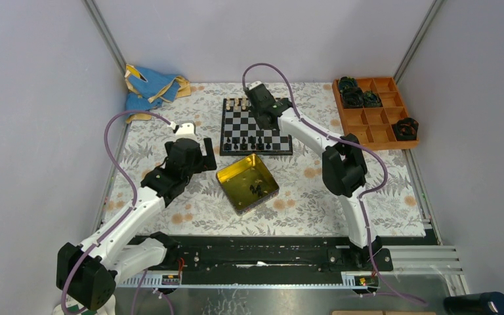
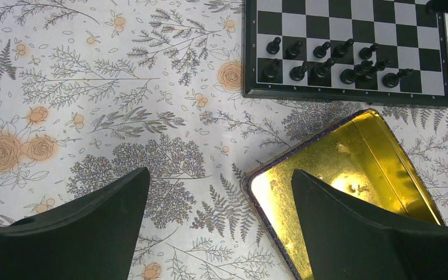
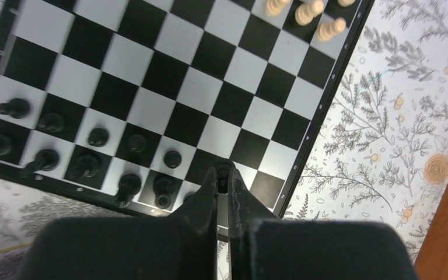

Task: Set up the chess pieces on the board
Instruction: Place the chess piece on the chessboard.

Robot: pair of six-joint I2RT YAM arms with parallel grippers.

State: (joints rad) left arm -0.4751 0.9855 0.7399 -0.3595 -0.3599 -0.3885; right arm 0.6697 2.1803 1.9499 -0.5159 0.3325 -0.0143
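Left gripper: fingers spread wide, empty, hovering above the flowered table cloth at the near left corner of the square yellow metal tin.

A few tiny black chess pieces lie in that tin. More stand on the two nearest rows of the small black-and-white checked chessboard just beyond.

Right gripper: fingers pressed together over the board, beside those rows. Whether they pinch a piece cannot be told.

Cream-coloured chess pieces stand at the board's far edge.
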